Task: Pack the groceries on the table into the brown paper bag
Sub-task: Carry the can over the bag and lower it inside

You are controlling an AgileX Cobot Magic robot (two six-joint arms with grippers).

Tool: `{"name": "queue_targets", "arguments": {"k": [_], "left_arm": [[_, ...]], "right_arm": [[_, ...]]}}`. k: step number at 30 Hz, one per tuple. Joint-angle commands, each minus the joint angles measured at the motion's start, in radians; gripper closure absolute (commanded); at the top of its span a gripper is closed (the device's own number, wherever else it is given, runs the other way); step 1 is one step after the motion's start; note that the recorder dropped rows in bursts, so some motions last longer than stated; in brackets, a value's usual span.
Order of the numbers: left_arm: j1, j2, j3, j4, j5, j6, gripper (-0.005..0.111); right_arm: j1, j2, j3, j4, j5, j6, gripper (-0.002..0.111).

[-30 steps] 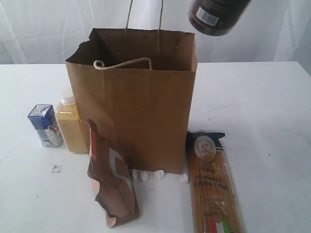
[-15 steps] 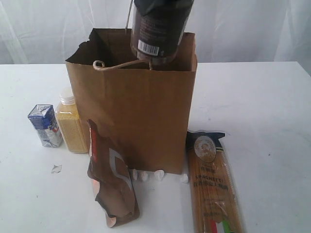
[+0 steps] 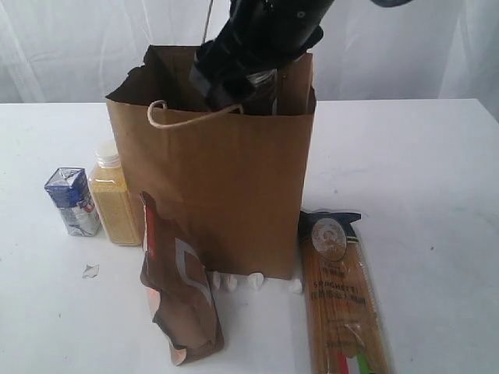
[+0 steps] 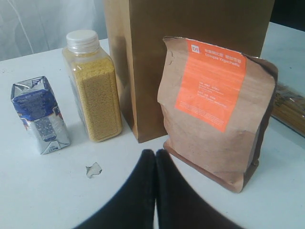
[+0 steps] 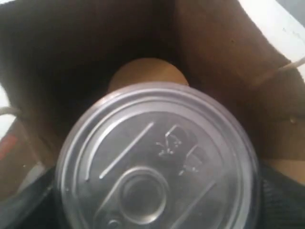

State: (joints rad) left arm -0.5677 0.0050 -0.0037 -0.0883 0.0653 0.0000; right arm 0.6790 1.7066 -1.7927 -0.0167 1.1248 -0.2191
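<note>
Pinching the dark jar (image 5: 157,157) upright, lid up, in the bag (image 3: 218,179): right end effector (image 3: 238,82); left end effector (image 4: 155,160) pressed together.

Spaghetti packet (image 3: 341,300): "SPAGHETTI" legible. Brown-orange foil pouch (image 4: 190,143), just ahead of left gripper (image 4: 156,153): orange label (image 4: 209,83), white print too small to read.

white crumbs (image 3: 255,281): in a row | pale scrap (image 3: 90,271): alone | curtain (image 3: 70,47): white

left tool (image 4: 155,191) closed; right tool (image 3: 243,82) clamped wide, tilted downward
</note>
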Motion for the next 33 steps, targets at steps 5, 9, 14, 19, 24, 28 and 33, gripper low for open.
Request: {"name": "queue_targets", "arguments": {"k": [5, 9, 14, 19, 24, 28, 33], "left_arm": [[-0.002, -0.005, 0.004, -0.01, 0.006, 0.0, 0.106], [-0.002, -0.005, 0.004, -0.01, 0.006, 0.0, 0.106], [-0.002, -0.005, 0.004, -0.01, 0.006, 0.0, 0.106], [-0.002, -0.005, 0.004, -0.01, 0.006, 0.0, 0.106], [-0.002, -0.005, 0.004, -0.01, 0.006, 0.0, 0.106], [-0.002, -0.005, 0.004, -0.01, 0.006, 0.0, 0.106], [-0.002, -0.005, 0.004, -0.01, 0.006, 0.0, 0.106]], "right_arm": [[0.0, 0.063, -0.015, -0.036, -0.019, -0.012, 0.108], [-0.002, 0.099, -0.015, -0.044, -0.013, -0.012, 0.108], [-0.002, 0.109, -0.015, -0.046, -0.031, -0.012, 0.108], [0.001, 0.098, -0.119, -0.008, -0.086, -0.003, 0.108], [0.019, 0.104, -0.191, 0.046, -0.169, -0.007, 0.108], [0.019, 0.133, -0.209, 0.096, -0.176, -0.016, 0.108], [0.023, 0.188, -0.209, 0.158, -0.18, -0.048, 0.108]]}}
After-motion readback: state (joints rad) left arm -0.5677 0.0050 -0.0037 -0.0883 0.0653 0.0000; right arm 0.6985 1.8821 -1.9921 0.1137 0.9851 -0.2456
